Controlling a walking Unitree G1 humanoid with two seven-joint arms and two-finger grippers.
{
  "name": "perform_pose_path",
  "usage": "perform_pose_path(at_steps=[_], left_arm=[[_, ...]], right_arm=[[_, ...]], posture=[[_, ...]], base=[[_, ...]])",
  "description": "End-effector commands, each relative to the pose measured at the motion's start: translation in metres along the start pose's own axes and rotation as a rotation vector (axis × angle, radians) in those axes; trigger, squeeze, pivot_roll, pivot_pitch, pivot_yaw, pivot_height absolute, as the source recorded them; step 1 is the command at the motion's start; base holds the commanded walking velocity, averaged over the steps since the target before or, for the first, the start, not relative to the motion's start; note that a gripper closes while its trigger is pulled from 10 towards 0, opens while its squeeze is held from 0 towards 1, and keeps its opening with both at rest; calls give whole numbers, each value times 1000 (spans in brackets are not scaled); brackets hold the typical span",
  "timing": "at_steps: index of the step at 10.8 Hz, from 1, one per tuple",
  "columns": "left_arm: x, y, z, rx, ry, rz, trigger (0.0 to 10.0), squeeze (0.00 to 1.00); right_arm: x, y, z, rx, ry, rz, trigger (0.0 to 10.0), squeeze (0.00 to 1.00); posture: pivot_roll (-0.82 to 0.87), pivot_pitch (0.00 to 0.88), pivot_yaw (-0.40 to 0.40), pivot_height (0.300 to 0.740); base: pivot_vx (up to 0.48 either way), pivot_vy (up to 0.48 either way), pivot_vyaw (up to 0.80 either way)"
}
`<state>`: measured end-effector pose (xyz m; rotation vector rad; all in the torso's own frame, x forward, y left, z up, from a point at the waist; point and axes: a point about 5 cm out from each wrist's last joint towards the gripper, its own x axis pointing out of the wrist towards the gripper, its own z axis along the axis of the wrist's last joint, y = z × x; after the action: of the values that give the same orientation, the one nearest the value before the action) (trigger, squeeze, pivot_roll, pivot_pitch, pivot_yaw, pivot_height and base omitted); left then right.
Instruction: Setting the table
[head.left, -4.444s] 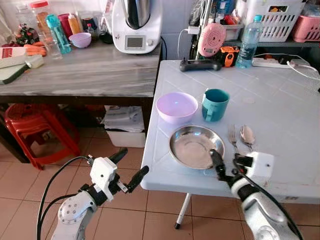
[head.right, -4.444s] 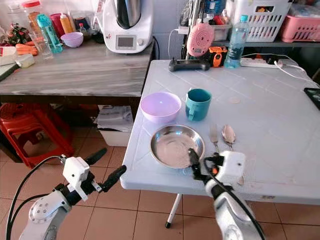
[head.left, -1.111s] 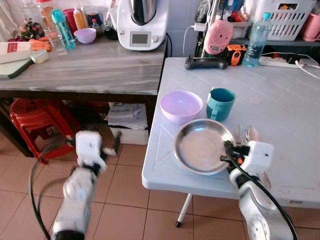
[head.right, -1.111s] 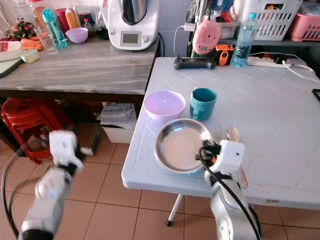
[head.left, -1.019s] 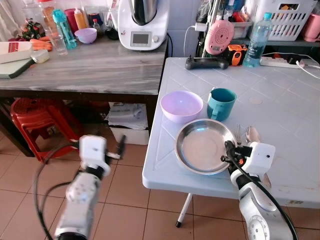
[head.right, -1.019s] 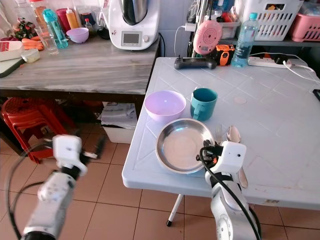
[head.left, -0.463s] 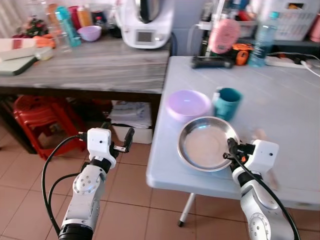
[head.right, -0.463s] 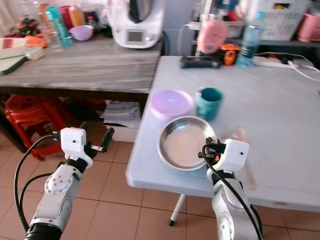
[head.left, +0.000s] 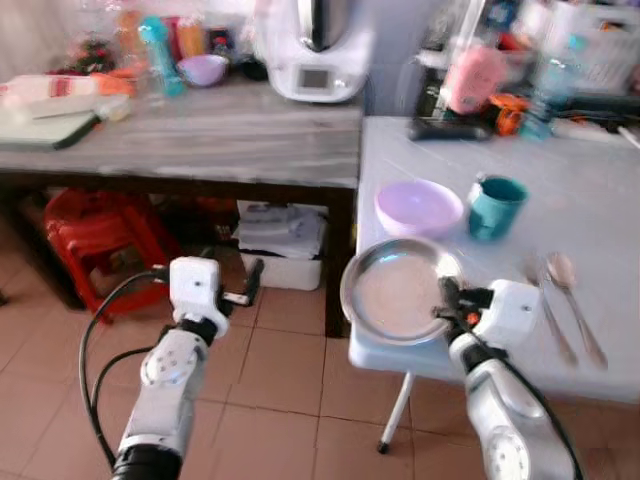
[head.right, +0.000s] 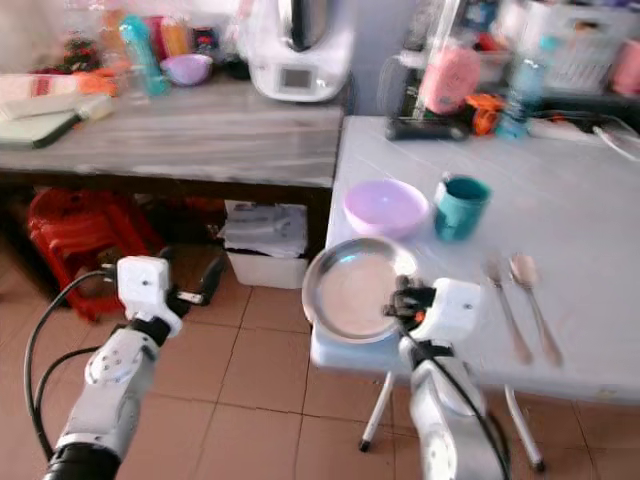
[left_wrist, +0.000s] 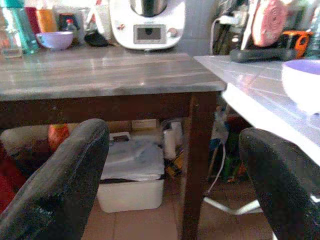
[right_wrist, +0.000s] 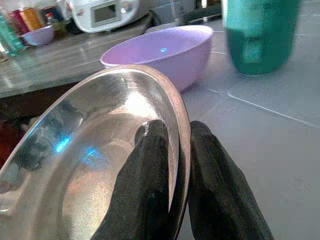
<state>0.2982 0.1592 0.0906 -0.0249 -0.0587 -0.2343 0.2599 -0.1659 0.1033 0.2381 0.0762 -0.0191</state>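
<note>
- The right gripper (right_wrist: 172, 165) is pressed together on the rim of the steel plate (head.left: 395, 292), one finger inside the dish and one outside.
- The plate is held tilted at the near left corner of the white table (head.left: 600, 215), partly past the table's edge.
- The left gripper (head.left: 245, 283) is held at about table height over the tiled floor (head.left: 280, 370), in front of the wooden counter (head.left: 220, 130), with its fingers (left_wrist: 60, 190) spread wide apart and nothing between them.
- A lilac bowl (head.left: 419, 207) and a teal mug (head.left: 496, 206) are seen just behind the plate; nothing can be made out in either.
- A fork (head.left: 544, 305) and a spoon (head.left: 572, 296) lie side by side, to the right of the plate.
- Open floor lies between counter and table; red stools (head.left: 95, 235) stand under the counter.
</note>
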Motion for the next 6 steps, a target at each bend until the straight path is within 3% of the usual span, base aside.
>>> perform_pose_path(at_steps=[1,6], left_arm=[[3,-6,1,-5,-5,-25,10000,0],[4,-9,-1,-3,-4,-49,10000,0]], right_arm=[[1,-4,3,-9,-10,-12,10000,0],[-2,-7,4,-22,-22,-25,10000,0]], posture=[[-18,0,57,740],[-19,0,59,740]], base=[[0,435,0],[0,436,0]])
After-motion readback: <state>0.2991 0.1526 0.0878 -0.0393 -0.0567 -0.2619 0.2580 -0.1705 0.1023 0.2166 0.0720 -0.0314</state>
